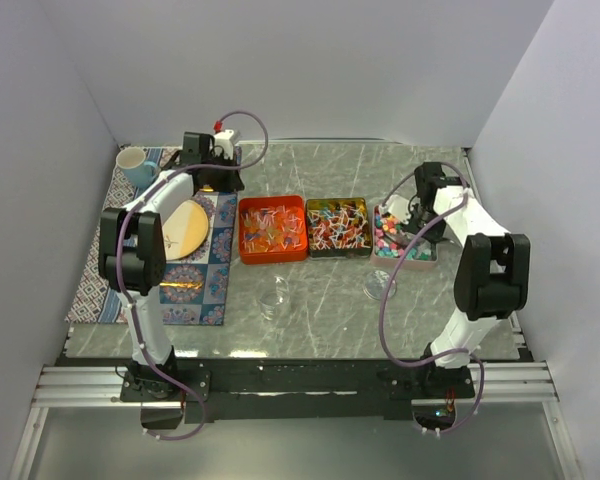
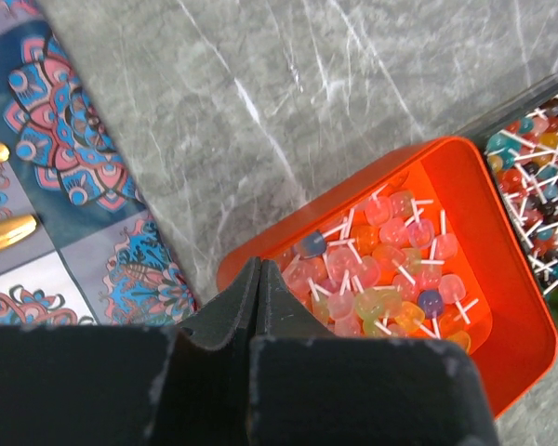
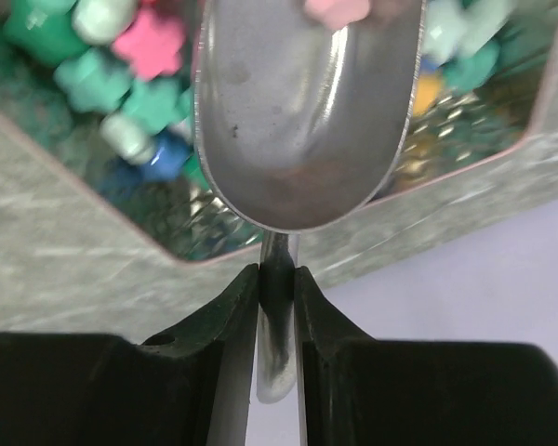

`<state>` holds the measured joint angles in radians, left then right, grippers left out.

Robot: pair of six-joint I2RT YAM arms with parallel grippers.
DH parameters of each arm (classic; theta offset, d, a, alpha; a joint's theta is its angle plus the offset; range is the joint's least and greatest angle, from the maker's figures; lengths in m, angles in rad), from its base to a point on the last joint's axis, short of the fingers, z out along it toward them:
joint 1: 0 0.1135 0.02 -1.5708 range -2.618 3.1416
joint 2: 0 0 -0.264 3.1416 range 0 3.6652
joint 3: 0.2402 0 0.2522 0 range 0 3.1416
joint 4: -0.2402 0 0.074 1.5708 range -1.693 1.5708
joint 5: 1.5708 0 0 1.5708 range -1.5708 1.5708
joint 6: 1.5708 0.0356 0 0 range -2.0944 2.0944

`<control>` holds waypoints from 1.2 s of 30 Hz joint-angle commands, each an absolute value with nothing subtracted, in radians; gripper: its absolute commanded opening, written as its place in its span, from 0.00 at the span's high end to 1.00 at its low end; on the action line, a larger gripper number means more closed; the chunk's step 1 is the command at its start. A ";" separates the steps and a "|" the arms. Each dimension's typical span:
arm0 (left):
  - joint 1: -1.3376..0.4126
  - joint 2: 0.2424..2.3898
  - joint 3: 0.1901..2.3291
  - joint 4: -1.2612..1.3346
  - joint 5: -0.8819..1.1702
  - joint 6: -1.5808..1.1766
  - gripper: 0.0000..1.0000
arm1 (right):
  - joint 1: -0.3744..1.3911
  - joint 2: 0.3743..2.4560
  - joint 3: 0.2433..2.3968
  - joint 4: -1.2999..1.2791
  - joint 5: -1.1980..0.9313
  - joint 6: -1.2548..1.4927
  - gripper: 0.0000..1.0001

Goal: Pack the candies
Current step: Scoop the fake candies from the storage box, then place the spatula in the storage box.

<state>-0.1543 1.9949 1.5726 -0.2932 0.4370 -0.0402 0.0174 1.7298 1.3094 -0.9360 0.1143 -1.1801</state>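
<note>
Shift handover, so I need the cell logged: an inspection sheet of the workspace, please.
Surface: grey marbled table, patterned mat at the left.
Job's things: candies lie in an orange tray, a dark tray and a pink tray; a clear dish and a second dish in front look empty.
Clutter: cup, plate and gold cutlery on the mat.
Grippers: left gripper shut, empty, by the orange tray; right gripper shut on a metal scoop over the pink tray.
Cables: purple cable looped along each arm.
Surroundings: white walls on three sides.
</note>
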 commanded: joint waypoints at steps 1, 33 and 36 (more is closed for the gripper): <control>-0.161 1.983 1.551 -0.296 0.417 -0.015 0.99 | 0.025 1.738 1.338 -0.807 0.083 -1.347 1.00; -0.160 1.988 1.605 -0.350 0.368 0.089 0.99 | -0.063 1.408 0.908 -0.370 -0.075 -1.106 1.00; -0.160 1.985 1.601 -0.347 0.362 0.087 0.99 | -0.063 1.364 0.879 -0.330 -0.084 -1.098 1.00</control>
